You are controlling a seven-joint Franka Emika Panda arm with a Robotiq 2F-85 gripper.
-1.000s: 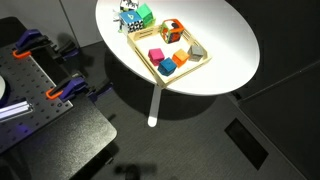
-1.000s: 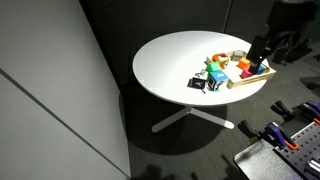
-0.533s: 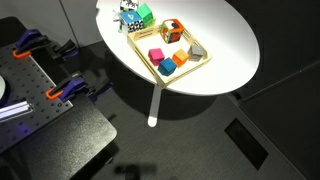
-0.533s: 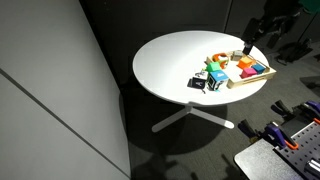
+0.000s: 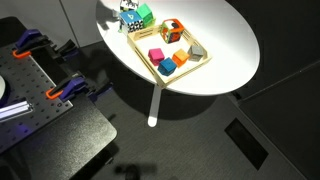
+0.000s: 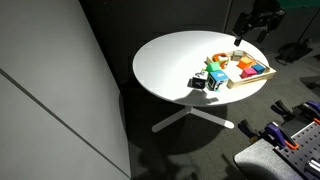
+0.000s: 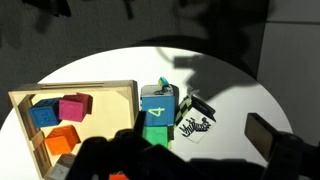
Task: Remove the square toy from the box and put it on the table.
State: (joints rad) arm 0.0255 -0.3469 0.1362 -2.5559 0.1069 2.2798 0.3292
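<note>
When planning the grasp, treat the square toy [image 5: 171, 30] as light, rigid and probably smooth-faced: a small orange-red block with a pale centre, seated inside the box [image 5: 188, 68] in the corner nearest the green cube [image 5: 145, 14]. Take hold from above across two opposite flat sides, staying off the box rim; expect tight clearance on the rim sides and squeeze moderately. Locate the gripper [image 6: 248, 25] raised well clear of the box, touching nothing. Record jaw state as open: the two fingers are well apart in the wrist view. Note, nearest in the wrist view, a dark blurred mass masking the closest part of the box; cannot confirm the toy beneath it. Farther out, read the green cube just beside the box rim, then a black-and-white item [image 7: 198, 127] beyond it, a block with a zebra picture, and lastly the table [image 5: 225, 40], cut off beyond the box in an exterior view.
</note>
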